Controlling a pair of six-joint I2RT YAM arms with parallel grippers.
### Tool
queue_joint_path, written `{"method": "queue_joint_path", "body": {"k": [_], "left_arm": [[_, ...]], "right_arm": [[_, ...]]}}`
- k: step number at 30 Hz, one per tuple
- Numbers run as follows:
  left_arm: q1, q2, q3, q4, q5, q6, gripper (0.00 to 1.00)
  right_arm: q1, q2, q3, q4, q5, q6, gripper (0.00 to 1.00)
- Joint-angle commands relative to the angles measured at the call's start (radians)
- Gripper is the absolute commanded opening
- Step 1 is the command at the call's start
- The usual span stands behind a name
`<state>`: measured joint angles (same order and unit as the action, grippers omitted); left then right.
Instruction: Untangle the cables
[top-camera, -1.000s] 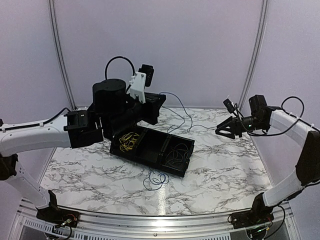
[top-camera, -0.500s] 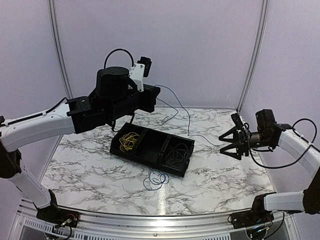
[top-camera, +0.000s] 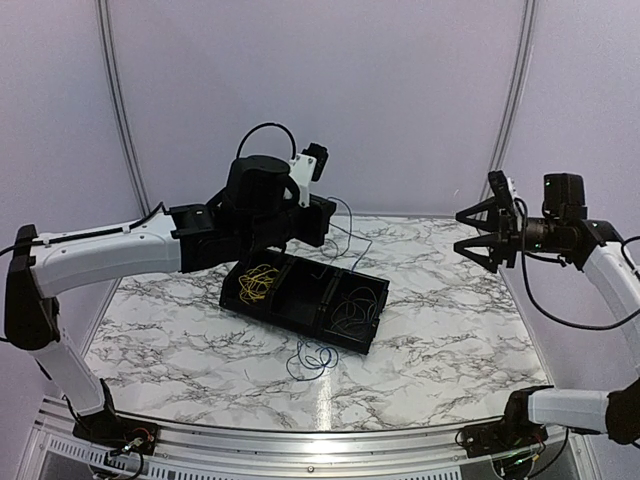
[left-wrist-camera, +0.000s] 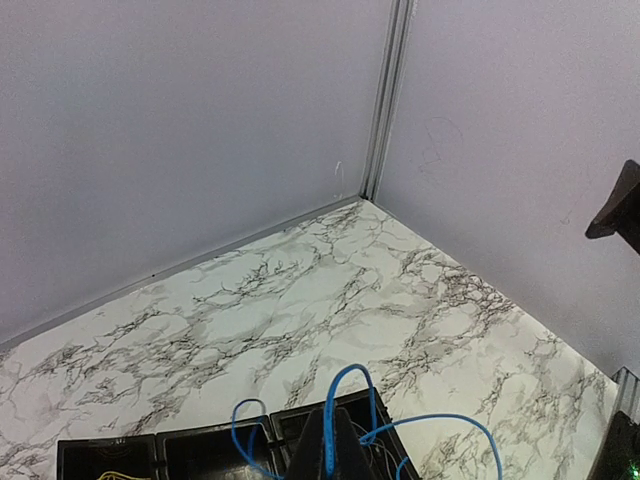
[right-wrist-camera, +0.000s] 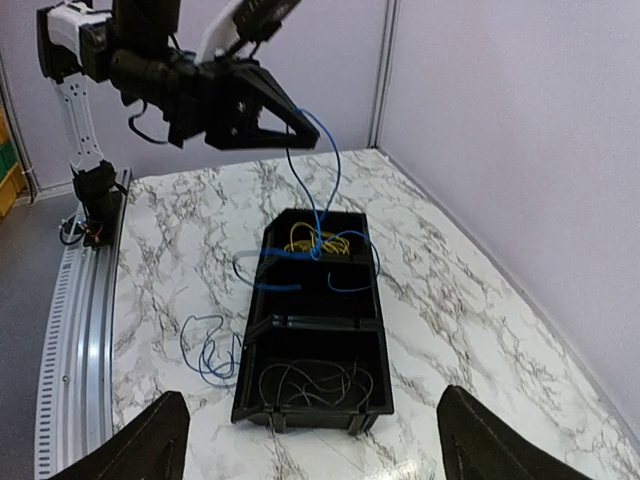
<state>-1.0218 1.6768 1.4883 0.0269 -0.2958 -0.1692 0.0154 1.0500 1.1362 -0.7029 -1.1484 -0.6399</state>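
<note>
My left pincer (right-wrist-camera: 305, 132), clamped on the blue cable (right-wrist-camera: 335, 160), holds it above the tray (top-camera: 290, 322); my right pincer (top-camera: 468, 232), apart, should next seize it lower down.

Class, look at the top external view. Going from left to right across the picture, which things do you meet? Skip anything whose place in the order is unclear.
left arm → yellow cables in the tray's left compartment → grey cables in its right compartment → right end effector, open
</note>
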Motion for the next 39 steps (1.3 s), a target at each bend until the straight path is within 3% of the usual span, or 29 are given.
{"method": "queue_joint_path", "body": {"k": [1,9,30,39], "left_arm": [[0.002,-0.028,0.012,0.018,0.016,0.01,0.0],[0.003,-0.037,0.025,-0.025,-0.003,0.087,0.0],[0.082,-0.121,-0.018,-0.157,-0.077,0.303,0.0],[0.092,-0.008,-0.023,-0.152,-0.004,0.277,0.0]], "right_arm": [[-0.005,-0.015,-0.167,0.185,0.198,0.155,0.85],[-0.083,-0.009,-0.389,0.343,0.295,0.197,0.84],[-0.088,0.017,-0.418,0.364,0.331,0.171,0.83],[-0.088,0.041,-0.415,0.357,0.335,0.158,0.83]]}}
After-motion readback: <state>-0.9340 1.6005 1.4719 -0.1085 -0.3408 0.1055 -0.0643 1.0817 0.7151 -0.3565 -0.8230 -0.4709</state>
